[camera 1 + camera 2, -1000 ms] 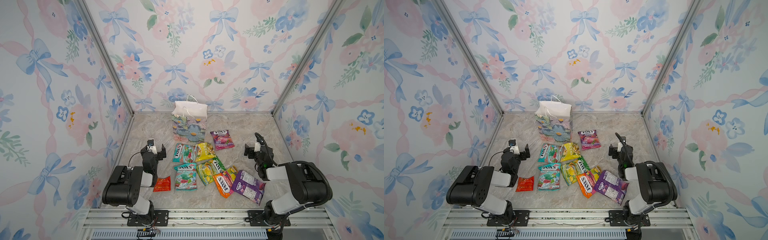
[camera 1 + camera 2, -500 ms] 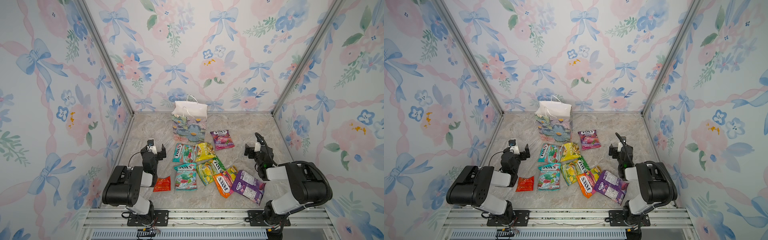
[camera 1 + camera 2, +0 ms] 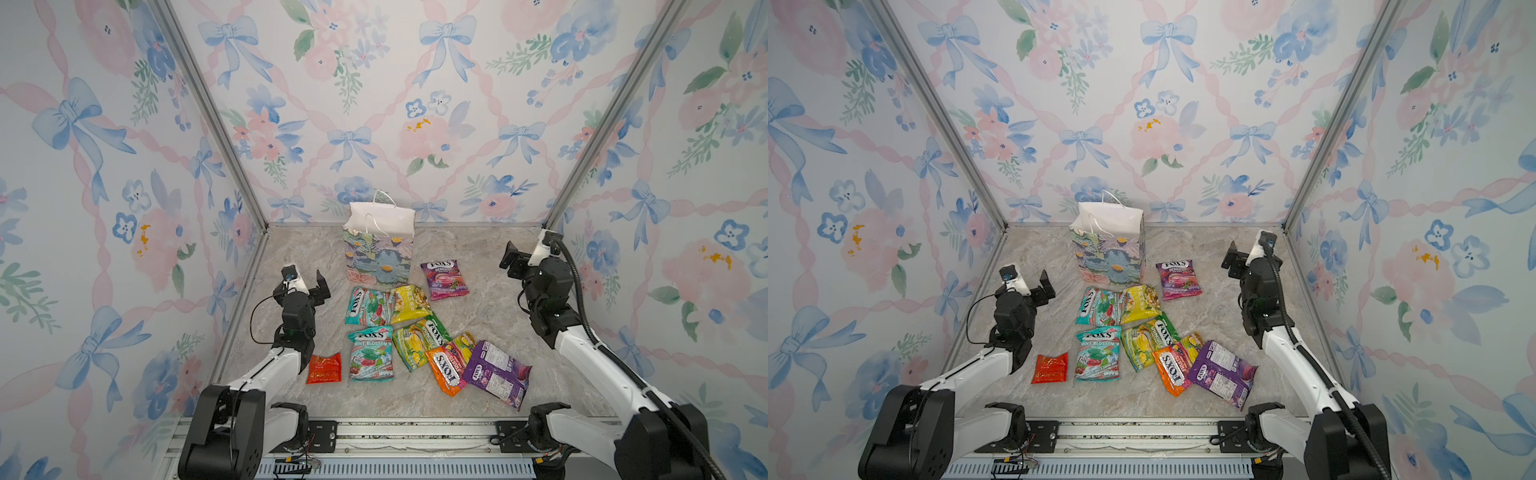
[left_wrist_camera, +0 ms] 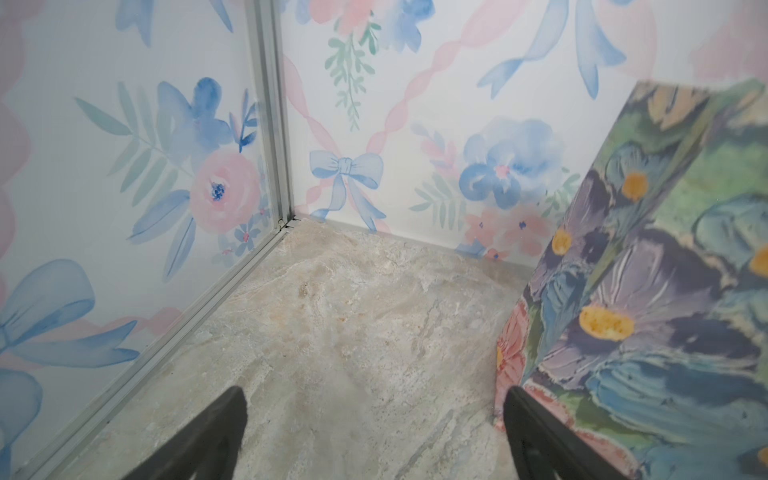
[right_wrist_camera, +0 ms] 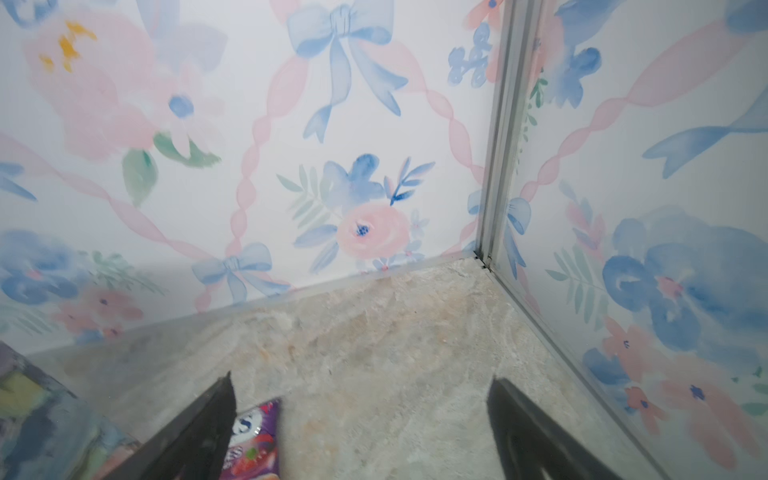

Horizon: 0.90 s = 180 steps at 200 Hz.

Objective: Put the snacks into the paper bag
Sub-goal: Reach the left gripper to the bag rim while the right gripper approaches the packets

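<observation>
1. Snacks (image 3: 371,353), glossy flat candy packets in teal, yellow, green, orange and purple, plus a small red-orange packet (image 3: 324,368), all lie on the beige marble-look tabletop (image 3: 478,316) in front of the bag.
2. The upright flower-printed paper bag (image 3: 378,249) with white cord handles stands near the back wall. Its open mouth shows white lining in both top views.
3. The left gripper (image 3: 309,286) and right gripper (image 3: 513,259) hover at either side with jaws spread wide, holding nothing.
4. The left wrist view shows the bag's painted side (image 4: 665,291) close up, without packets. The right wrist view catches one purple berry packet (image 5: 253,436) beside a black finger (image 5: 199,432).
</observation>
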### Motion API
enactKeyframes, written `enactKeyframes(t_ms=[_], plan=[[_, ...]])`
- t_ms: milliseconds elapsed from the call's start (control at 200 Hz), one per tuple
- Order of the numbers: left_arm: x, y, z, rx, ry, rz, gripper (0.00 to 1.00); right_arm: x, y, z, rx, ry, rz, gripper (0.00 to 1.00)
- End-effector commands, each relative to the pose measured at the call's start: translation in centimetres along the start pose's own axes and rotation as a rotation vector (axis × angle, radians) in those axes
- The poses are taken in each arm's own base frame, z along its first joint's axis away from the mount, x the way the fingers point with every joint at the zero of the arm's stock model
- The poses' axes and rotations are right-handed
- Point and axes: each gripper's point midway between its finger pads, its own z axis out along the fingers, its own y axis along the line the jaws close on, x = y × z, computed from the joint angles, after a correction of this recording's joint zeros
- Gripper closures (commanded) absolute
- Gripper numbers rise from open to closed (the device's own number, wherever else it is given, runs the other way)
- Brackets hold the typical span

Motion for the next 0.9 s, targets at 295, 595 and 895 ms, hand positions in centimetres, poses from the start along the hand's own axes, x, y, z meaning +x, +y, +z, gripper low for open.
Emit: enactKeyframes(t_ms=[295,595,895], plan=[[-4.4,-1.2,-2.2,0.087,0.154,-0.138,0.12,10.5,0.1,-0.1,-0.037,0.472,0.042,0.03],[-9.9,-8.1,0.7,0.320,0.364,0.042,0.23,13.3,4.2,-1.1,-0.188,0.636,-0.044,0.03],[-11.8,-14.2,6.3,0.520,0.477,0.040,0.30,14.6,6.1,-2.3,-0.258,0.711,-0.076,0.02]])
